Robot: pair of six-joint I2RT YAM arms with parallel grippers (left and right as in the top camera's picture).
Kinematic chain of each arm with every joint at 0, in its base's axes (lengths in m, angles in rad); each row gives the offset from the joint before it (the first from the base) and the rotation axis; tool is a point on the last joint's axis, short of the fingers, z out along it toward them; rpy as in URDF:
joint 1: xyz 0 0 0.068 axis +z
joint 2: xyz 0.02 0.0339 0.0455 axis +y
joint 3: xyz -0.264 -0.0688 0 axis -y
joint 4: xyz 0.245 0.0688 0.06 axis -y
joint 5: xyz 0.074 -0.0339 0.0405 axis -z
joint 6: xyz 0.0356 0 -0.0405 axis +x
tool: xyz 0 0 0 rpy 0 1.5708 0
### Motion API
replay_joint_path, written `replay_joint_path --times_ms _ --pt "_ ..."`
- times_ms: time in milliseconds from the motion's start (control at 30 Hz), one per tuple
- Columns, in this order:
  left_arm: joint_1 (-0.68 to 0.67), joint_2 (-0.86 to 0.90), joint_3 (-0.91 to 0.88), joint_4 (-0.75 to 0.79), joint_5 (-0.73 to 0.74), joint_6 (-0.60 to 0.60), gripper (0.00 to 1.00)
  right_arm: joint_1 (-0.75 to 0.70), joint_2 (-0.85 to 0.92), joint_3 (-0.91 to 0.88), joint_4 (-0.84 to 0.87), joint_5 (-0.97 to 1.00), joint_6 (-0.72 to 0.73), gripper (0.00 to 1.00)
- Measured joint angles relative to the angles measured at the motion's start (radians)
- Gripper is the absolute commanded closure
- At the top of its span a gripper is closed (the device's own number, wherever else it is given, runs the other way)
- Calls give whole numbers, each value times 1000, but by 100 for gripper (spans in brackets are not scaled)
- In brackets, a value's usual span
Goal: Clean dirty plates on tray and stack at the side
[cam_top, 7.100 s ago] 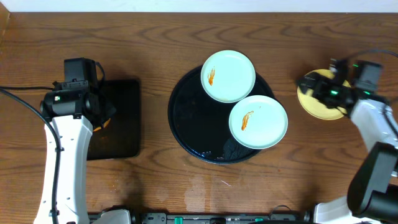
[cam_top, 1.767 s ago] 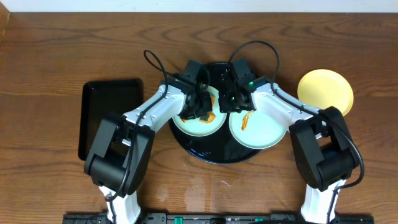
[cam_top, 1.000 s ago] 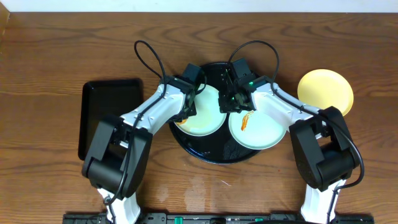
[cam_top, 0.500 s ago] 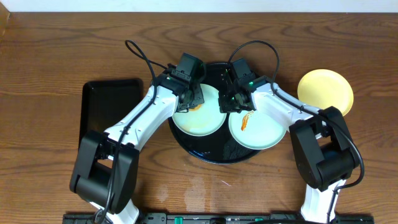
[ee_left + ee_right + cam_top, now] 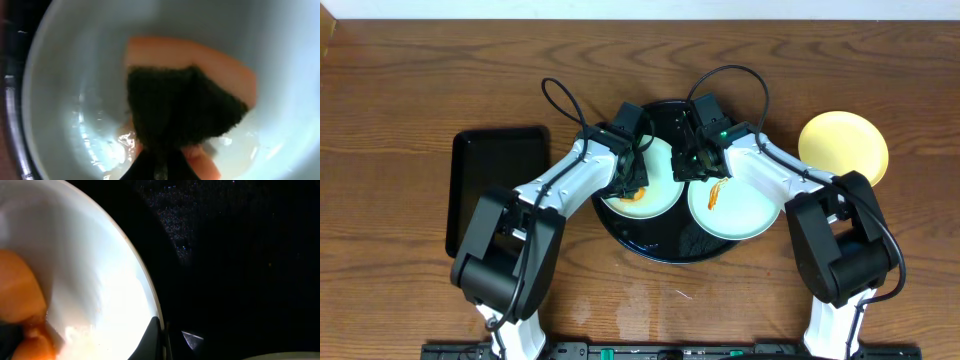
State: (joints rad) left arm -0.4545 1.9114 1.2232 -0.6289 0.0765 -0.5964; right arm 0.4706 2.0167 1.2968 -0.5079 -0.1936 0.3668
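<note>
Overhead, a round black tray (image 5: 642, 238) sits mid-table on brown wood (image 5: 420, 80), carrying two pale mint plates side by side. The left gripper (image 5: 632, 172) is down on the left mint plate (image 5: 663, 185), clamped on an orange sponge (image 5: 635, 196). Its wrist view shows the sponge's dark green scouring face and orange body pressed flat against the plate's wet, shiny inside, with two dark fingers rising from the bottom edge. The right gripper (image 5: 690, 165) sits at that same plate's right edge. Its wrist view shows dark fingers meeting on the pale rim, so it looks closed on the plate, with glossy black tray beside it. The right mint plate (image 5: 745, 205) lies just beside it on the tray, marked by an orange-brown smear (image 5: 715, 195). A yellow plate (image 5: 843, 150) rests on the wood well right of the tray. A rectangular black tray (image 5: 490, 190) lies to the left.
</note>
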Motion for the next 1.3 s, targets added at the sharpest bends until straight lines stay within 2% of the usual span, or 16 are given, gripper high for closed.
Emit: replay_joint_path --times_ms 400,700,933,1133,1300 --pt "-7 -55 41 -173 -324 3 92 7 -4 0 -26 14 -11 99" --pt "30 -412 46 -217 -412 2 92 18 -25 21 -80 51 -116 99" --pt "181 -620 59 -358 -428 2 92 66 -175 86 -97 144 -232 99" --pt "341 -632 59 -462 -431 3 93 135 -331 115 -95 338 -306 99" --pt "435 -632 59 -489 -409 2 92 200 -380 115 -90 572 -379 99"
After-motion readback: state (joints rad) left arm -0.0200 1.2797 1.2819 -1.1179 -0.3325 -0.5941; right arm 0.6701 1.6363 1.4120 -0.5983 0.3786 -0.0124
